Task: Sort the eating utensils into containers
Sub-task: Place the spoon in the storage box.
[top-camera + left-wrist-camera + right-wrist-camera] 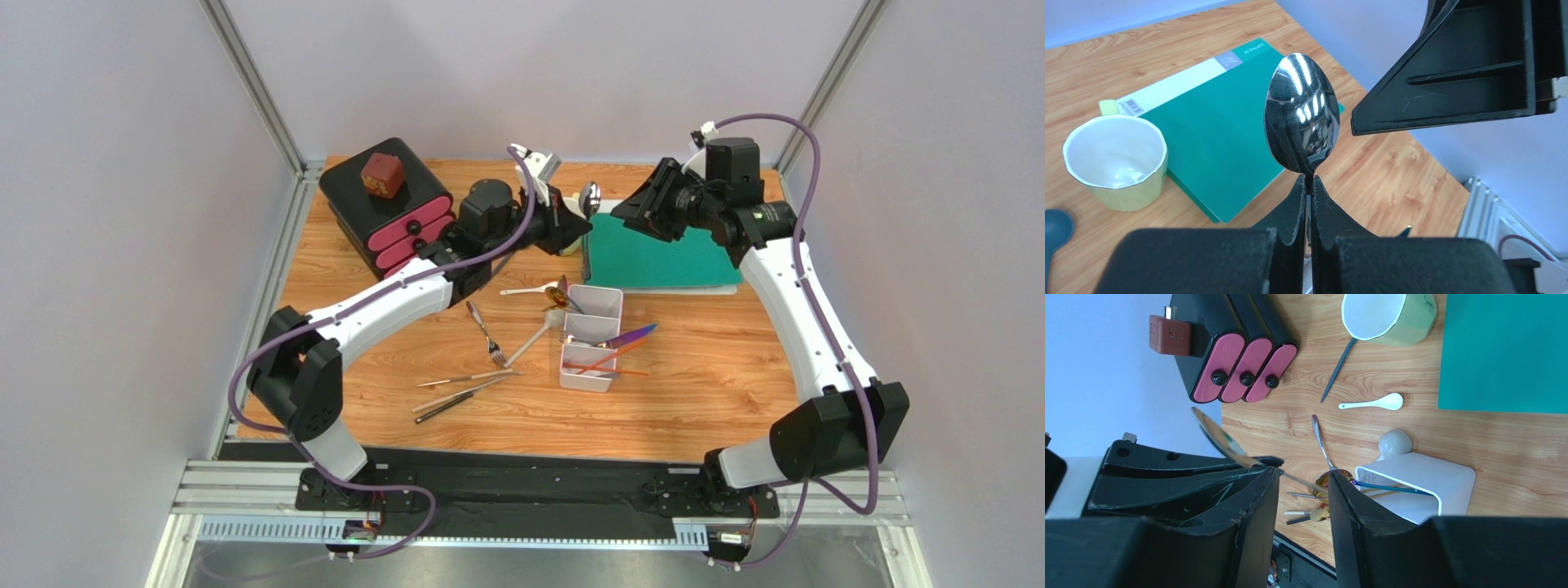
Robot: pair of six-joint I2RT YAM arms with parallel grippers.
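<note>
My left gripper [1310, 184] is shut on the neck of a silver spoon [1303, 122] and holds it in the air at the back of the table, bowl up [590, 196]. My right gripper [1300, 490] is open right beside it [623, 211]; the spoon's handle [1309, 481] shows in the gap between its jaws, apart from them. The white divided tray [605, 300] stands mid-table and holds a purple utensil [633, 333] and orange sticks [599, 363]. A fork [483, 331], knives [460, 387] and a white spoon [1373, 404] lie around it, and a gold spoon [563, 294] sticks out of it.
A green board [662, 260] lies at the back right under my right gripper. A pale green cup [1115, 162] stands beside it, with a blue spoon [1336, 367] next to the cup. A black box with pink drawers [386, 208] stands at the back left.
</note>
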